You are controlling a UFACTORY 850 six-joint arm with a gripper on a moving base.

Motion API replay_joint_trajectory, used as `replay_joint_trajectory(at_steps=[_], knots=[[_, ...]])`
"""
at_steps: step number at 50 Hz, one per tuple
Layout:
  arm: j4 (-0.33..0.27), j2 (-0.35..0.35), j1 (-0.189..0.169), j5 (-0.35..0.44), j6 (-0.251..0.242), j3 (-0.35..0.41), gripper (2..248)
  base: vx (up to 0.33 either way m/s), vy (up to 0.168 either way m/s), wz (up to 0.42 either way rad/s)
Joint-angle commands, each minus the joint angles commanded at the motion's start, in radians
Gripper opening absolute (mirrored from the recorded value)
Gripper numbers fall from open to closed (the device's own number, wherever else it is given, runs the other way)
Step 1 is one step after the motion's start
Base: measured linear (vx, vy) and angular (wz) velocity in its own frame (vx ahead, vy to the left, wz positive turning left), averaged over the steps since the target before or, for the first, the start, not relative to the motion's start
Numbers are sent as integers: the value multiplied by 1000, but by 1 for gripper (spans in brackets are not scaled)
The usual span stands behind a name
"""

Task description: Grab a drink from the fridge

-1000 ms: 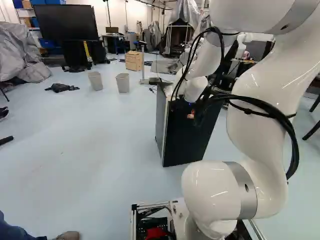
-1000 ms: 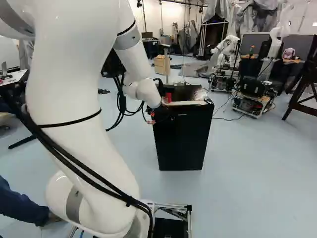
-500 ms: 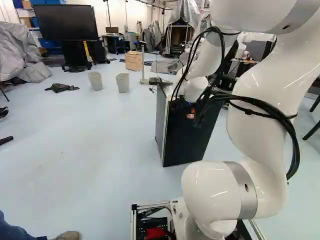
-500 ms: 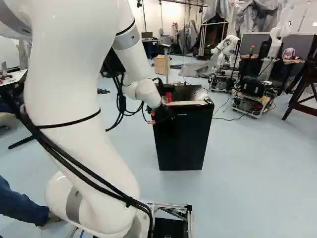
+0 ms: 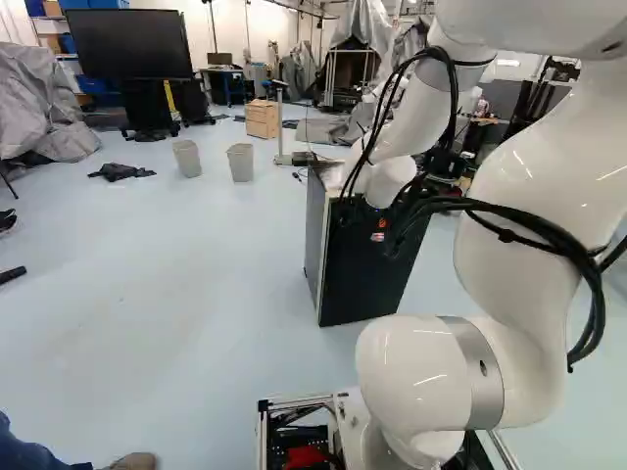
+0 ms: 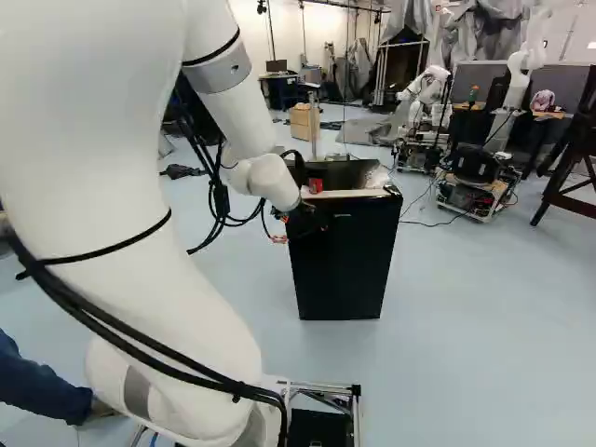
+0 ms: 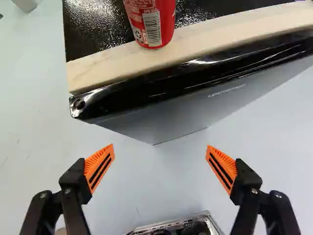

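From where I stand, the grab itself is all to do. The drink, a red can (image 7: 152, 22), is upright on top of the fridge (image 6: 345, 256), by the pale front strip (image 7: 220, 34); with twelve pointing away from the base, that's around seven o'clock on the top. The arm (image 5: 519, 284) has its jaws close in front of the fridge, and that reach looks like the part mostly done. The jaws stand wide, orange pads (image 7: 99, 166) well apart, nothing between them. Taking the way they point as twelve, the can sits between eleven and twelve, beyond their tips. What's left, I'd say: line up, move in around it, close, lift clear. The door looks shut and, with the can outside, needn't be opened.
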Motion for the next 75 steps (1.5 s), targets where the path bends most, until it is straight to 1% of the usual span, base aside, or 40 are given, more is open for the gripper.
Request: replay_joint_trajectory(at_steps=[9, 18, 26, 52, 63, 75], knots=[[0, 47, 10, 65, 0, 50, 247, 0, 0, 0], [0, 92, 26, 151, 0, 97, 247, 0, 0, 0], [0, 109, 37, 234, 0, 114, 247, 0, 0, 0], [0, 111, 41, 507, 0, 117, 247, 0, 0, 0], [0, 88, 41, 620, 0, 116, 247, 0, 0, 0], [0, 57, 41, 719, 0, 114, 247, 0, 0, 0]])
